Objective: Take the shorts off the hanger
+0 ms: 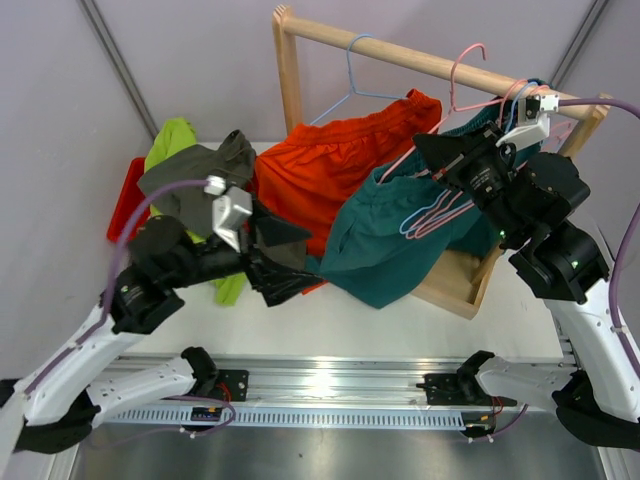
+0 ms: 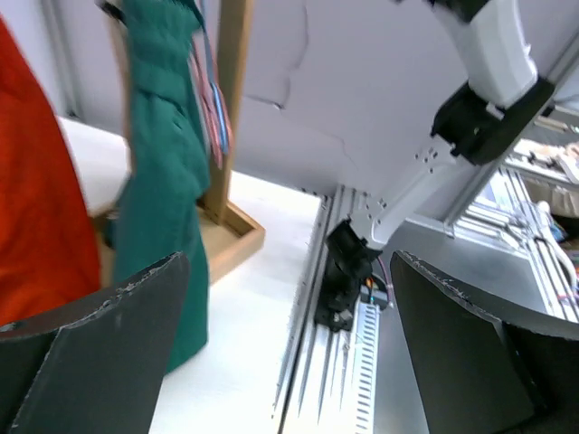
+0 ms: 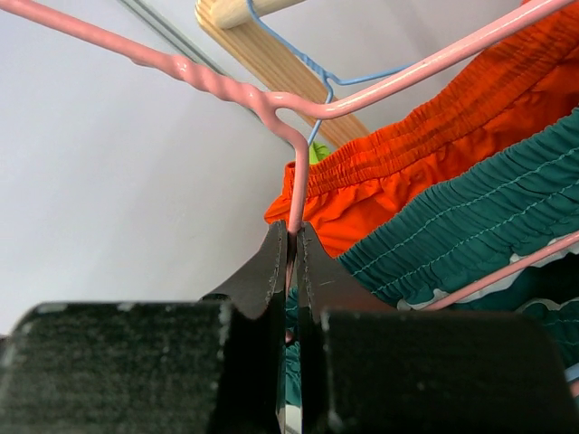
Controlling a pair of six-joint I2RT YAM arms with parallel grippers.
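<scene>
The teal shorts [image 1: 385,245] hang on a pink wire hanger [image 1: 440,205] in front of the wooden rack. My right gripper [image 1: 437,152] is shut on the pink hanger's wire [image 3: 296,172], just under its twisted neck. The orange shorts [image 1: 320,170] hang behind on a blue hanger [image 1: 352,75]. My left gripper [image 1: 290,255] is open and empty at the lower edge of the orange and teal shorts, touching neither. In the left wrist view the teal shorts [image 2: 163,181] and orange shorts [image 2: 36,208] lie to its left. Dark grey shorts [image 1: 200,165] and lime green shorts [image 1: 170,140] lie behind my left arm. Navy shorts are out of view.
The wooden rack's top rail [image 1: 400,50] runs across the back and its base frame [image 1: 460,290] sits on the white table. A red tray [image 1: 125,200] stands at the far left. More pink and blue hangers [image 1: 520,95] crowd the rail's right end.
</scene>
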